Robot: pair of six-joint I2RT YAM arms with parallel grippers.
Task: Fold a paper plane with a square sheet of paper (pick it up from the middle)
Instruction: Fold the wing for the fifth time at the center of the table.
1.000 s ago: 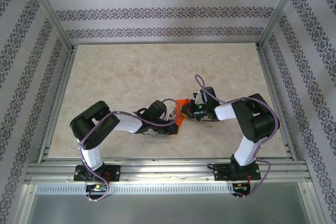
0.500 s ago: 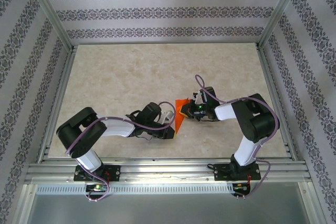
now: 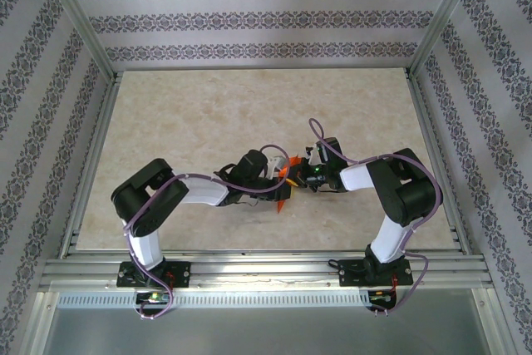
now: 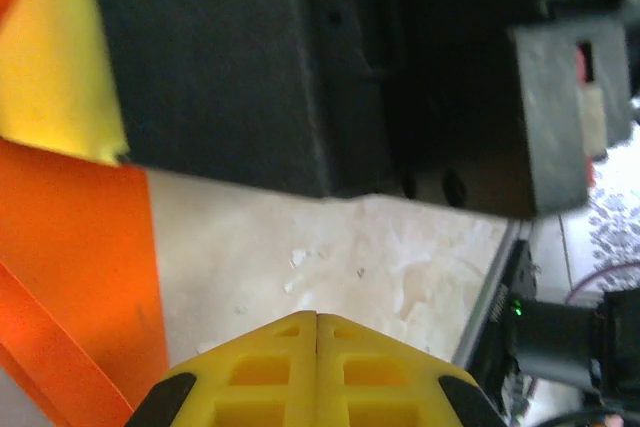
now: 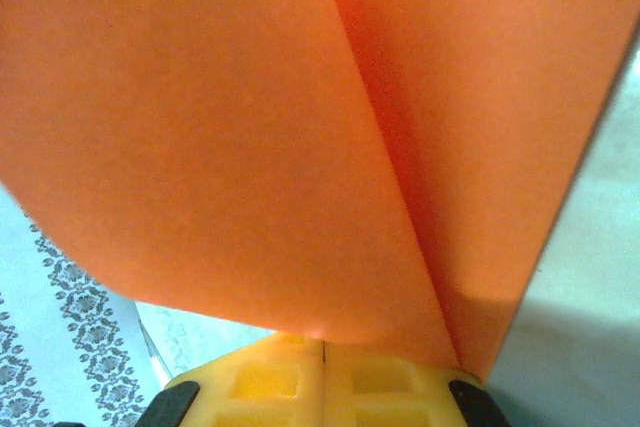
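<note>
The job is partway through, I'd say, and nearer the end than the start. The orange sheet of paper is off the counter, held up in the middle of the workspace between the two arms. It is a narrow, pointed dart shape already.

From the right wrist camera, the sheet of paper shows as two broad flaps meeting along one sharp crease. That crease runs down into the right claw. Its yellow fingers are pressed together, pinching the paper at the fold. So the centre fold looks made, or nearly so. I can see no wing folds on either flap.

The left claw is pressed together too, with nothing visible between its tips. It sits just beside the paper, close under the black body of the other arm. From above, the left claw and right claw are almost nose to nose.

What is left seems to be the last of the shaping: the wings.
</note>
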